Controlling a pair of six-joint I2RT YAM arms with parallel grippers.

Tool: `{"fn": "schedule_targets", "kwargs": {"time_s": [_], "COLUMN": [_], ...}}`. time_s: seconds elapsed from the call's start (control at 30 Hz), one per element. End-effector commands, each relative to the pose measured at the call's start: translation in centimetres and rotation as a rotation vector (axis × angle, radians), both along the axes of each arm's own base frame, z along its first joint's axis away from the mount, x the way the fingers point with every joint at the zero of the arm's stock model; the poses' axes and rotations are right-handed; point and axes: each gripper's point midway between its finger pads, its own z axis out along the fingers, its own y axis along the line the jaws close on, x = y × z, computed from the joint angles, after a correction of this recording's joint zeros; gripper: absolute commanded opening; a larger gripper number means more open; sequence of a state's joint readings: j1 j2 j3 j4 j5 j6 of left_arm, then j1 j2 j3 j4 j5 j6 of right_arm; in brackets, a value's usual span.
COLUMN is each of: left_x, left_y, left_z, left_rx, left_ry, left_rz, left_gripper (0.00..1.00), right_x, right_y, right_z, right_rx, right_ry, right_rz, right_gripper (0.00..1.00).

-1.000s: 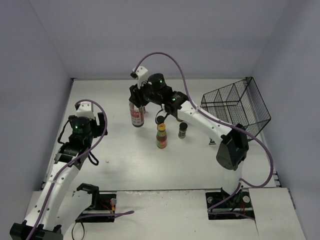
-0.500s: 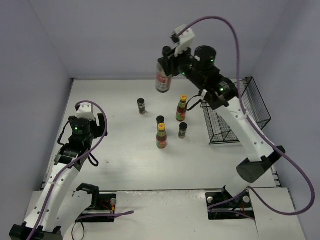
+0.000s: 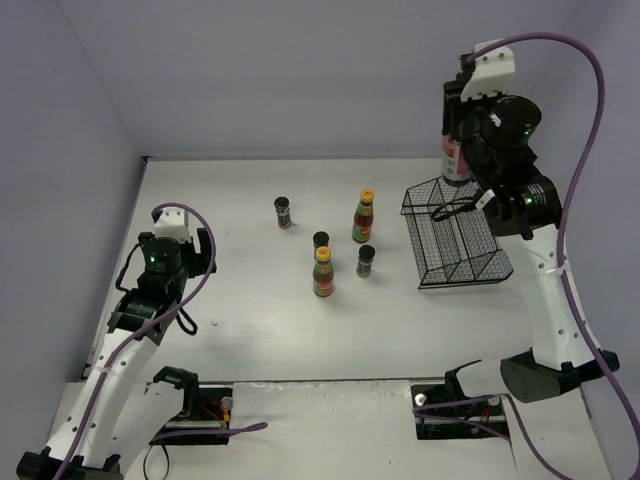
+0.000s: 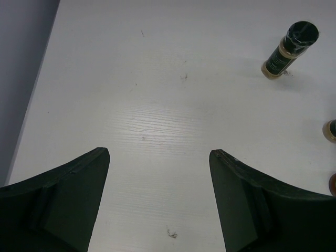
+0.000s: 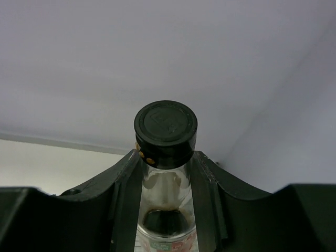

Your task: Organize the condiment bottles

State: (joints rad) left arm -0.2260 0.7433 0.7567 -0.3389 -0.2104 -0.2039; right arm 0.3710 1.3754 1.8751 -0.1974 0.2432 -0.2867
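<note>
The tall bottle (image 3: 455,160) is up in the air, high over the table (image 3: 240,300), at the far right. It stands straight up and down, cap (image 5: 166,126) on top. My right claw (image 5: 167,163) is clamped on it just under the cap, with one finger pressed on each side of the glass. In the top view the bottle hangs by the far edge of the basket (image 3: 440,212), so the basket lies below it and a little toward me. That is what the next move turns on, I think: the bottle has to go down and a bit nearer to land in one of the basket's boxes, and it should stay straight so it slips between the wires. I cannot tell which box it is over. The other five are on the table, left of the basket: the two sauce bottles (image 3: 364,217) (image 3: 322,272) and the three jars (image 3: 284,212) (image 3: 321,241) (image 3: 366,261), all standing up. The jar and sauce bottle closest to the basket are near it, not touching. My left claw (image 4: 157,199) is far off on the left, spread wide apart and holding nothing, with only bare table between its fingers. My right arm is much closer to the basket, so this job is for the right arm.
</note>
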Motion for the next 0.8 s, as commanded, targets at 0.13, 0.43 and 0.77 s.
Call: {"fn": "schedule_targets", "kwargs": {"time_s": [0.13,0.43,0.77], "left_x": [0.8,0.7,0.7], "left_y": [-0.5,-0.7,-1.0], "left_z": [2.6,2.4,2.3], "left_rx": [0.004,0.005,0.001], "left_ry": [-0.09,-0.084,-0.08], "left_rz": [-0.021,-0.031,-0.044], "left_gripper": [0.77,0.77,0.77], "right_x": [-0.7,1.7,4.2], "right_y": [-10.3,-16.8,-19.4], "right_z": [3.7,0.2,-3.9], "right_rx": [0.102,0.18,0.217], "right_ry": [-0.179,-0.161,-0.144], "right_rz": [-0.238,-0.353,-0.384], "right_gripper": [0.0,0.0,0.0]}}
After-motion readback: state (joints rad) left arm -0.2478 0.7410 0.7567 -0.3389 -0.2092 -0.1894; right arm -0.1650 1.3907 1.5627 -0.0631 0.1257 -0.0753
